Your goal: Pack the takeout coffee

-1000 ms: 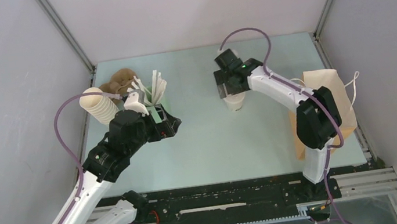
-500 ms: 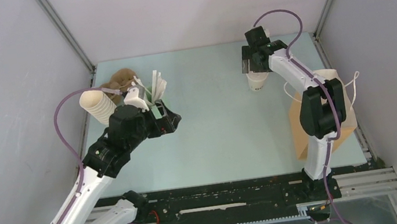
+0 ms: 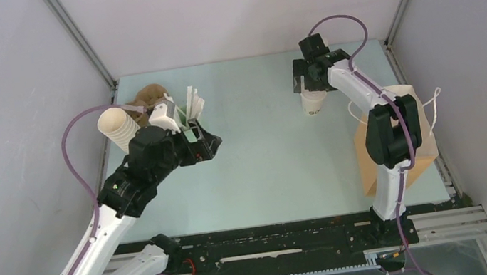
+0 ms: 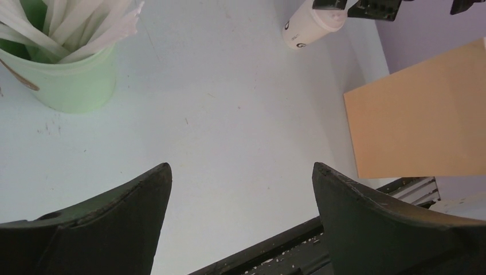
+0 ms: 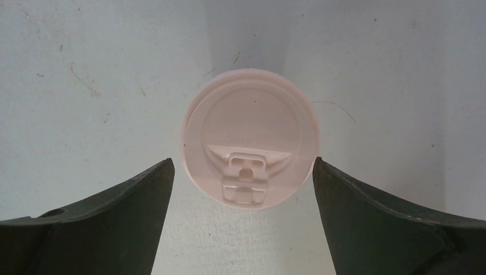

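Note:
The takeout coffee [image 3: 313, 103] is a small cream-white cup with a round white lid [image 5: 250, 137], standing on the table towards the back, right of the middle. It also shows in the left wrist view [image 4: 309, 26]. My right gripper [image 3: 308, 85] hangs right above it, open, with its jaws on either side of the lid [image 5: 242, 162]. I cannot tell whether the right jaw touches the rim. My left gripper [image 3: 207, 145] is open and empty [image 4: 240, 166] over the table's left half, beside the pale green cup.
A brown paper bag [image 3: 398, 134] with white handles stands at the right edge, also in the left wrist view [image 4: 418, 114]. A pale green cup of white sticks [image 3: 191, 119], a stack of cream cups [image 3: 118, 126] and a brown wad [image 3: 150, 95] stand at the back left.
The right gripper and the lidded cup moved together from the table's middle towards the back right, then shifted slightly left. The left arm has barely moved.

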You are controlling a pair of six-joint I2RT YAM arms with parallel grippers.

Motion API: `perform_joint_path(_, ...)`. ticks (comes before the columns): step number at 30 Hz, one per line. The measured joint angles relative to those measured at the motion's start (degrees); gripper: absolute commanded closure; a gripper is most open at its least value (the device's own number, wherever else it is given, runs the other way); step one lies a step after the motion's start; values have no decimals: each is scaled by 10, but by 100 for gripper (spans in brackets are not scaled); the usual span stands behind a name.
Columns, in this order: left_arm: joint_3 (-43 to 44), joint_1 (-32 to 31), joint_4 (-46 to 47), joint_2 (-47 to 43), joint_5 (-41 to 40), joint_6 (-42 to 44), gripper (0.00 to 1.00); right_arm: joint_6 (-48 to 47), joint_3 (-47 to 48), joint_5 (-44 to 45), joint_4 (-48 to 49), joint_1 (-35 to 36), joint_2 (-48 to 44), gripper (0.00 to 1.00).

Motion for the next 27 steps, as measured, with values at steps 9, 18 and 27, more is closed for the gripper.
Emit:
perform_joint_path(9,66,3,-3,7,-12,11,2,1,51,-17,-63,9,-42,0)
perform_joint_path(18,229,115,-28,73,-74,39,8,5,5,-82,-110,111,-252,0)
perform_joint_path(27,443,222,-68,278,-161,45,18,19,-102,-160,-184,139,-415,0)
